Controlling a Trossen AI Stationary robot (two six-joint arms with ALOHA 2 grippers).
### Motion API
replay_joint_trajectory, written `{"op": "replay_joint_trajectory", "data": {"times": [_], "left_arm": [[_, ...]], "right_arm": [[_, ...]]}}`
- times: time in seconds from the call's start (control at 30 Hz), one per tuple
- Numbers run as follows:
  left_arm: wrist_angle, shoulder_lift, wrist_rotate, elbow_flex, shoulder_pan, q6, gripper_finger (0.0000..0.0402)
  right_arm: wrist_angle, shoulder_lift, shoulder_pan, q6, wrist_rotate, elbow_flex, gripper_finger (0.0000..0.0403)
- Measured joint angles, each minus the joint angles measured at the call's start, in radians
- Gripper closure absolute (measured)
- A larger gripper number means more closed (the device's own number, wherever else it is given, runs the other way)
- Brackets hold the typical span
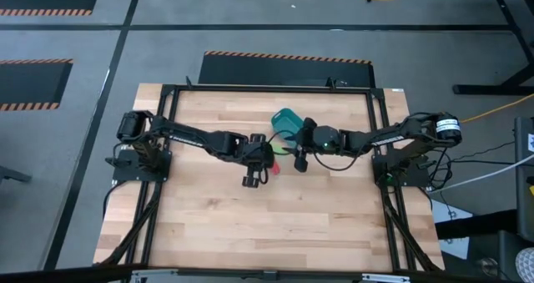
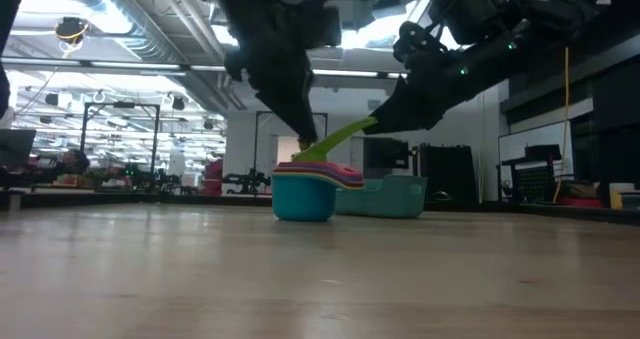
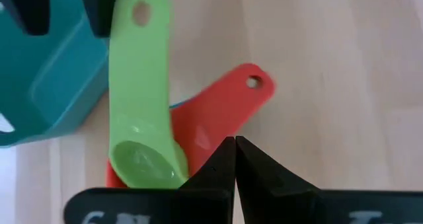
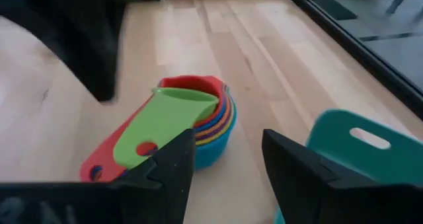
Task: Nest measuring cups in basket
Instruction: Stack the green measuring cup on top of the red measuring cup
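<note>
Measuring cups sit stacked on the table, a green cup lying tilted on top, its handle slanting up toward the right gripper, whose fingers stand apart just beside that handle. Closed on nothing, the left gripper hangs right over the stack. Past the right gripper, next to the stack, rests the teal basket.

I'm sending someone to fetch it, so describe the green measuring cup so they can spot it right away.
Find the teal basket near the middle of the wooden table. Just beside it is a stack of nested cups. The green measuring cup sits tilted on top, its long handle sticking up over the red cup's handle, the only lime-green piece.
</note>
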Motion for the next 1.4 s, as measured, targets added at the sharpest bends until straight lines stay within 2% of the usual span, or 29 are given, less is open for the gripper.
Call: {"op": "replay_joint_trajectory", "data": {"times": [0.27,0.57,0.83,1.07,1.27,1.4], "left_arm": [[0.009,0.004,-0.003,-0.001,0.042,0.000,0.0399],[0.033,-0.004,-0.043,-0.001,0.030,0.000,0.0400],[0.021,-0.004,-0.040,-0.001,-0.007,0.008,0.0399],[-0.082,-0.004,-0.045,0.018,-0.022,-0.015,0.0398],[-0.151,-0.003,-0.037,0.018,-0.021,-0.024,0.0399],[-0.150,-0.001,-0.011,0.018,-0.021,-0.025,0.0400]], "right_arm": [[0.007,-0.001,0.000,0.000,-0.125,0.000,0.0221],[0.006,-0.001,0.015,-0.004,-0.249,0.000,0.0221],[0.017,-0.001,0.024,-0.004,-0.249,0.000,0.0221],[0.030,-0.001,0.031,0.017,-0.248,0.000,0.0221],[0.034,-0.001,0.031,0.023,-0.104,0.000,0.0221],[0.042,0.002,0.035,0.026,-0.084,0.000,0.0221]]}}
